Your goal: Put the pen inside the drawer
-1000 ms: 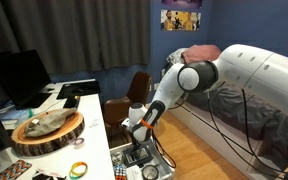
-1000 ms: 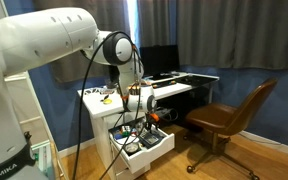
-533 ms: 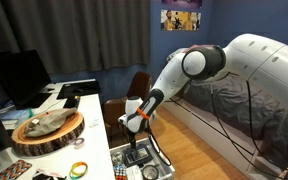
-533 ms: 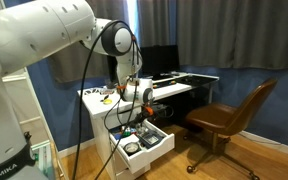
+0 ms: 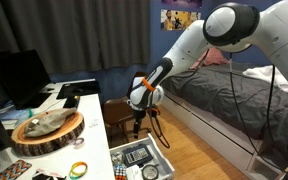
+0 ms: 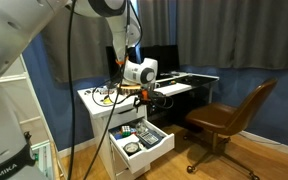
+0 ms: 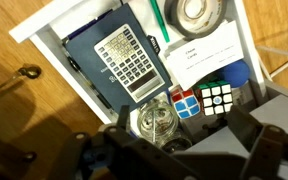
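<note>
The white drawer [image 7: 59, 22] stands pulled out from the desk, also in both exterior views [image 5: 163, 162] [image 6: 156, 150]. In the wrist view a very thin pale stick, the pen [image 7: 154, 127], lies inside it across a clear round container [image 7: 156, 118]. The pen is too small to make out in the exterior views. My gripper [image 7: 184, 152] is open with nothing between its dark, blurred fingers. It hangs well above the drawer, fingers pointing down, in both exterior views [image 5: 136, 124] [image 6: 144, 96].
The drawer also holds a silver calculator [image 7: 124, 58], a green stick [image 7: 155, 20], a tape roll [image 7: 198, 12], white paper [image 7: 206, 52] and puzzle cubes [image 7: 216, 98]. On the desk are a round wooden slab [image 5: 46, 131] and a yellow-green ring [image 5: 79, 168]. A brown chair [image 6: 229, 118] and a bed [image 5: 229, 105] stand nearby.
The gripper has opened and risen from just over the drawer's contents to well above it. The arm has swung upward.
</note>
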